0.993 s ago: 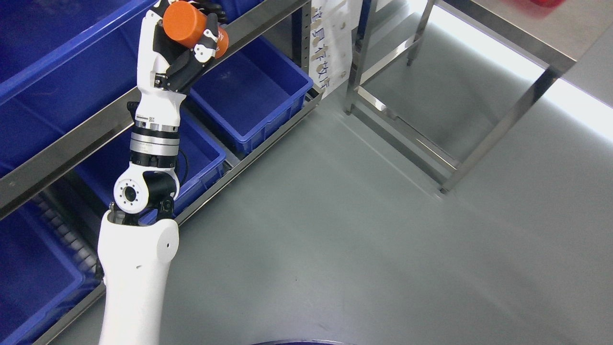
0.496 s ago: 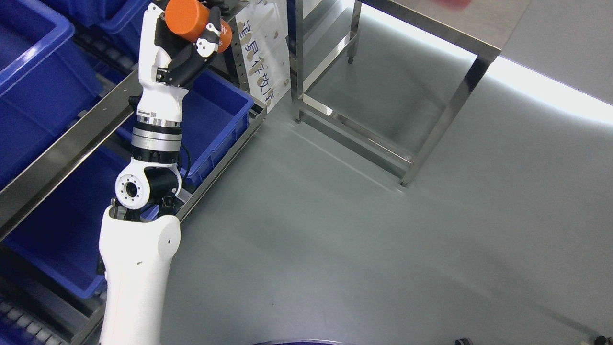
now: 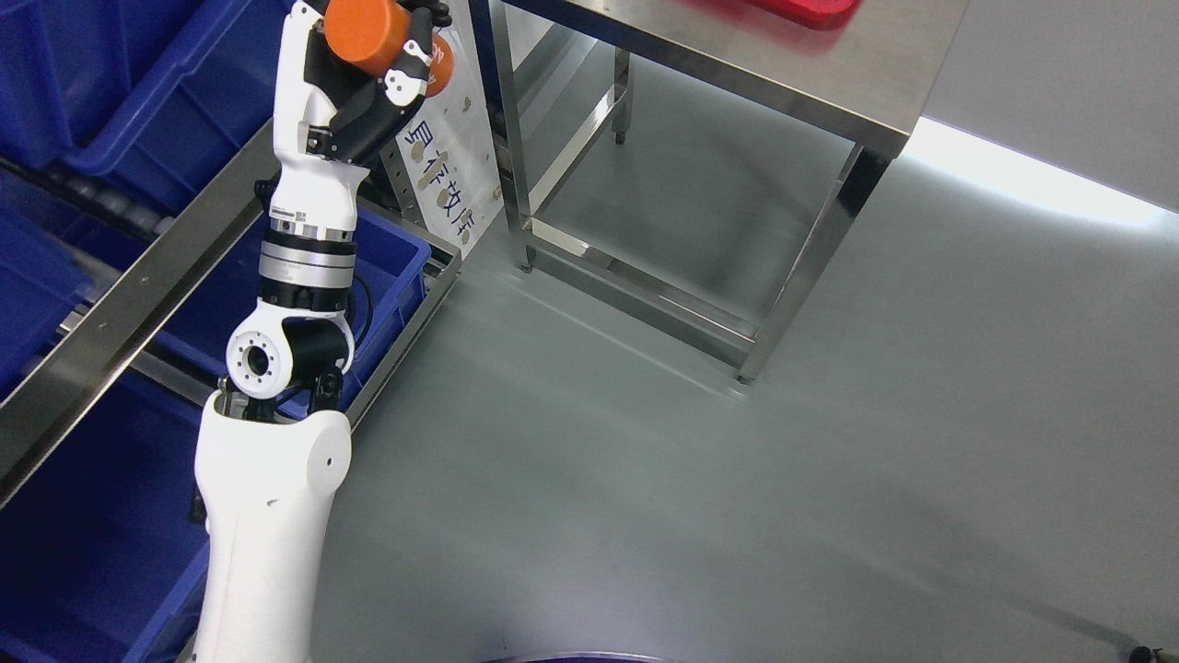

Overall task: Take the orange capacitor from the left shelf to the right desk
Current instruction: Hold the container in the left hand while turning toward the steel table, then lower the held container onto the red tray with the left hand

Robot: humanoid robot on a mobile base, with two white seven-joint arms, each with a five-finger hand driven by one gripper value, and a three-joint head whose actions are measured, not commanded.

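Floor: grey floor (image 3: 645, 479) fills most of your view, smooth and glossy, with a bright strip of light running along its upper right.
Shelf: the shelf (image 3: 138, 295) on your left shows as slanted steel rails carrying blue bins (image 3: 110, 101); the picture's left and top edges cut them off, so you cannot see what any bin holds.
Sign: a white sign (image 3: 451, 175) hangs at the shelf's end; its dark characters are partly hidden behind the hand.
Desk: you see the steel desk (image 3: 792, 74) at upper right only as part of its top, a front edge, legs and the lower braces; the rest of its top is cropped by the frame.
Red thing: something red (image 3: 801, 9) lies on the desk at the very top edge, too cut off for you to identify.
Left hand: the left hand (image 3: 355, 83) is raised near the top of the view, above the shelf's end, its arm rising from the bottom left; the fingers (image 3: 410, 74) are curled tight round the capacitor.
Capacitor: the capacitor (image 3: 373, 28) is an orange cylinder lying in that grip, well short of the desk; its top is clipped by the frame and its right end is partly covered by fingers.
Right arm: you have no sight of it.
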